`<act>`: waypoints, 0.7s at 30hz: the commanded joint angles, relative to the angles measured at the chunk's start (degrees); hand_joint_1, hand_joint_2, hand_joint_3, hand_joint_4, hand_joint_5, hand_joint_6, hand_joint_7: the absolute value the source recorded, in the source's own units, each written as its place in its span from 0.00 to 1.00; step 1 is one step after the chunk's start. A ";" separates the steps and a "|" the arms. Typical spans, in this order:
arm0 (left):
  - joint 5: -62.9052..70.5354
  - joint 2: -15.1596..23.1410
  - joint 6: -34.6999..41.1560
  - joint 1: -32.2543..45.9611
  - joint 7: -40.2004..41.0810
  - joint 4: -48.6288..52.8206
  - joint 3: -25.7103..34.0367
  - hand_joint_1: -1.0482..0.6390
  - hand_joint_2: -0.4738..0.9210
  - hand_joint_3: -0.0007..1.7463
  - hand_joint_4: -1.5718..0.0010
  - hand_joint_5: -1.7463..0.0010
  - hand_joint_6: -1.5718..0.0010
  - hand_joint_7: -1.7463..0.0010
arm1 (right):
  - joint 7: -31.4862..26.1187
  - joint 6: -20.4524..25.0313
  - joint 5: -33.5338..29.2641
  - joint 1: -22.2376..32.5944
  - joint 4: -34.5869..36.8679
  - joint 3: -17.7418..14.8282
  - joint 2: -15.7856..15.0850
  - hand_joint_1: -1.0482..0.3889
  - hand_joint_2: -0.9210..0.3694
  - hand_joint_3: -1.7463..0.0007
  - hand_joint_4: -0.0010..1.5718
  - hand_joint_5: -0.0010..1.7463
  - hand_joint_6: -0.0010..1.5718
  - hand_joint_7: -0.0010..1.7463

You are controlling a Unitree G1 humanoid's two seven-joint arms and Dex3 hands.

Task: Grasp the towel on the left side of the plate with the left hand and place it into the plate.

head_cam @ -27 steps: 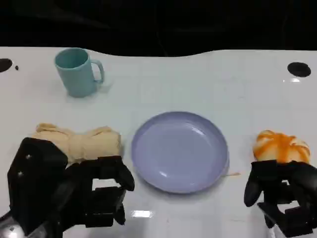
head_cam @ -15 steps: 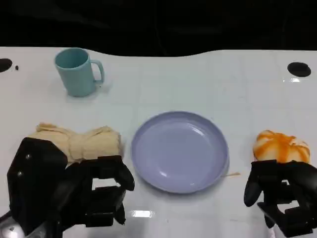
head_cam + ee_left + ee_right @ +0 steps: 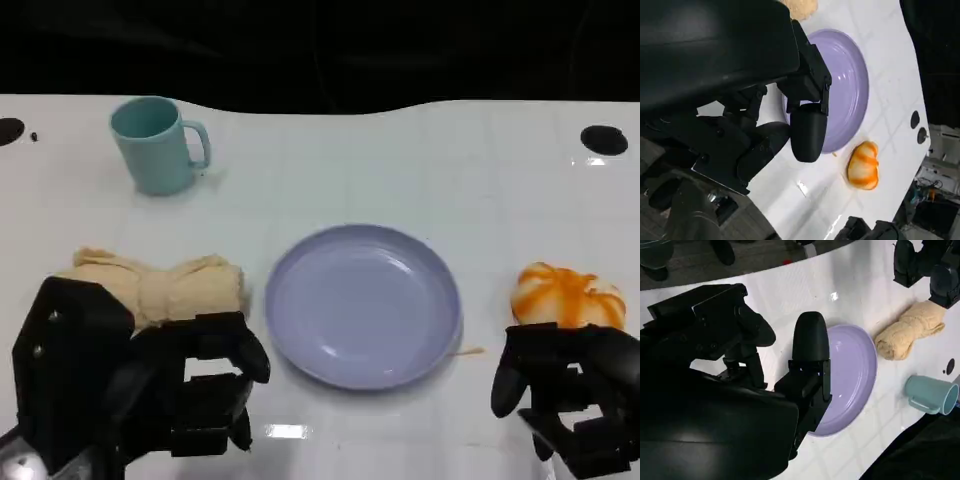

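White table (image 3: 420, 160), one towel (image 3: 160, 285), one plate (image 3: 362, 305), one mug (image 3: 155, 145), both hands (image 3: 195, 385) empty, fingers nearly shut.

A teal mug (image 3: 158, 145) stands upright at the far left of the white surface (image 3: 400, 170). An orange-striped bun (image 3: 567, 295) lies at the right.

Barely any change: black many-fingered left hand (image 3: 150, 385) shifted a hair toward the near table edge, fingers nearly shut, holding nothing, just short of the rolled beige cloth towel (image 3: 160, 288).
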 commanded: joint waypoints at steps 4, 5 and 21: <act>3.84 1.27 -7.66 0.17 1.24 1.89 1.27 0.57 0.75 0.61 0.58 0.15 0.54 0.42 | -0.45 0.36 0.07 -0.56 -0.31 0.10 -0.15 0.80 0.20 0.44 0.42 0.97 0.41 0.83; 5.51 1.89 -10.56 0.34 1.06 2.54 0.76 0.56 0.77 0.57 0.60 0.21 0.55 0.53 | -0.45 0.07 0.00 -0.56 -0.21 0.18 -0.14 0.80 0.20 0.44 0.42 0.97 0.41 0.83; 43.00 12.11 -32.90 -5.39 10.76 8.77 -4.83 0.36 1.00 0.05 0.83 0.77 0.76 1.00 | -0.81 1.00 0.19 -0.84 -0.13 0.61 -0.18 0.80 0.20 0.43 0.42 0.97 0.42 0.83</act>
